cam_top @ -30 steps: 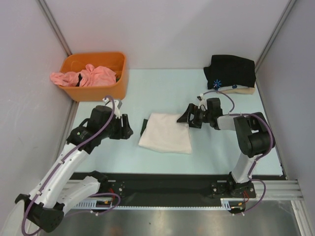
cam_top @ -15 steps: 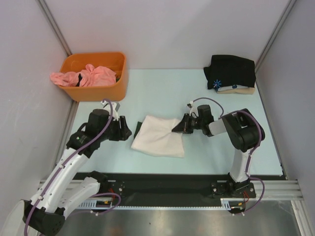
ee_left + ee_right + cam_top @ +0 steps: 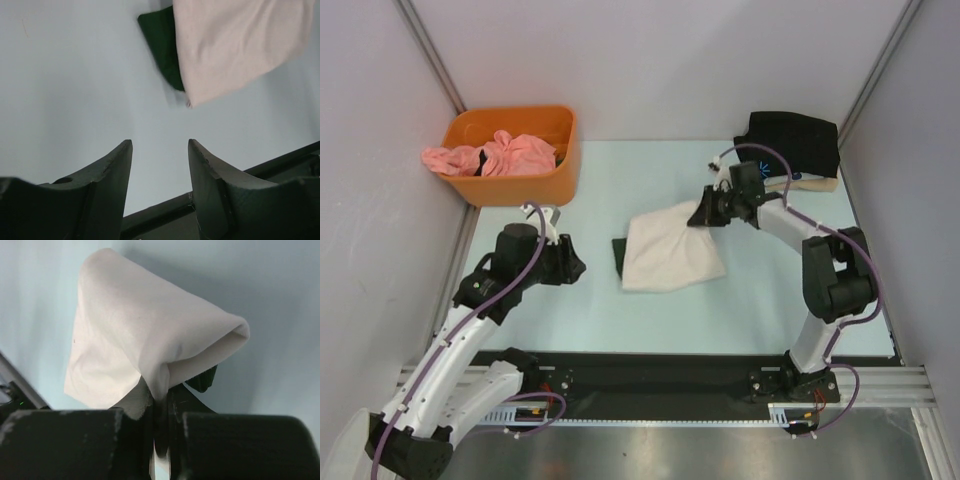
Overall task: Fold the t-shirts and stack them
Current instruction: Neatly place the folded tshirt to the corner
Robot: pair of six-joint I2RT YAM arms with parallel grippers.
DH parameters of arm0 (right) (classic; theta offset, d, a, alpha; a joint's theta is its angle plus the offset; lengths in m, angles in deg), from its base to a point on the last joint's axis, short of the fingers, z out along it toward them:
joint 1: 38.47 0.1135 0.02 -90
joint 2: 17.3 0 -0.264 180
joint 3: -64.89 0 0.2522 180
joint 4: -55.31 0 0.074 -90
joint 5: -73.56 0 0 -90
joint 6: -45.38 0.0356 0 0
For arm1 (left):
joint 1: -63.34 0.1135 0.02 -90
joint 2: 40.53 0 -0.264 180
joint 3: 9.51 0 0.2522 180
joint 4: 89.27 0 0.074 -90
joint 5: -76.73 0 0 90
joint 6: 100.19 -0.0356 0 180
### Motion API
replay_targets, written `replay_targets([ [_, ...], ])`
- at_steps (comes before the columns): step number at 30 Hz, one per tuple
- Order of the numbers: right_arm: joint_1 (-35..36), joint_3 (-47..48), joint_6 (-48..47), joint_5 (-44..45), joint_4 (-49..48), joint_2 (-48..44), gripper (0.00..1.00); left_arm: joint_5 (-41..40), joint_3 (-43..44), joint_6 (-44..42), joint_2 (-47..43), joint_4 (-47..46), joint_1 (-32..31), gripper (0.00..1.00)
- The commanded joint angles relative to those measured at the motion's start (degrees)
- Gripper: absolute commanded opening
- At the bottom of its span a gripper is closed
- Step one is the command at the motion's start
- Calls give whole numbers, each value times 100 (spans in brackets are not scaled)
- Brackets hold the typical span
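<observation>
A folded cream t-shirt (image 3: 670,252) with a dark green sleeve (image 3: 619,249) poking out at its left lies mid-table, its right corner lifted. My right gripper (image 3: 703,213) is shut on that corner; in the right wrist view the cream cloth (image 3: 150,335) hangs pinched between the jaws. A folded black t-shirt (image 3: 790,142) with a small blue mark (image 3: 761,170) sits on a beige one (image 3: 815,183) at the back right. My left gripper (image 3: 578,265) stands open and holds nothing, left of the cream shirt (image 3: 235,45), with its green sleeve (image 3: 162,47) ahead of it.
An orange bin (image 3: 560,160) at the back left holds pink t-shirts (image 3: 500,155), one draped over its left rim. Grey walls close in left, right and behind. A black rail (image 3: 650,370) runs along the table's near edge.
My right gripper closed on the cream shirt's right corner and pulled it up and back toward the black stack. The shirt shifted right. The left gripper narrowed a little and stayed put.
</observation>
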Motion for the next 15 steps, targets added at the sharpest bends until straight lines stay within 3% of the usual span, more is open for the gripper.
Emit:
replay_targets([
  [1,-312,881,-1020,824,1258,-228,0,50,-15,-70,-115,-217,51,54],
  [4,-479,1628,-1530,1428,1682,17,0,50,-33,-61,-133,-235,60,53],
  [11,-831,3228,-2253,1870,2034,694,0,67,-50,-52,-142,-261,68,51],
  [15,-910,4046,-2429,1625,2359,1169,0,76,-59,-52,-107,-270,77,51],
])
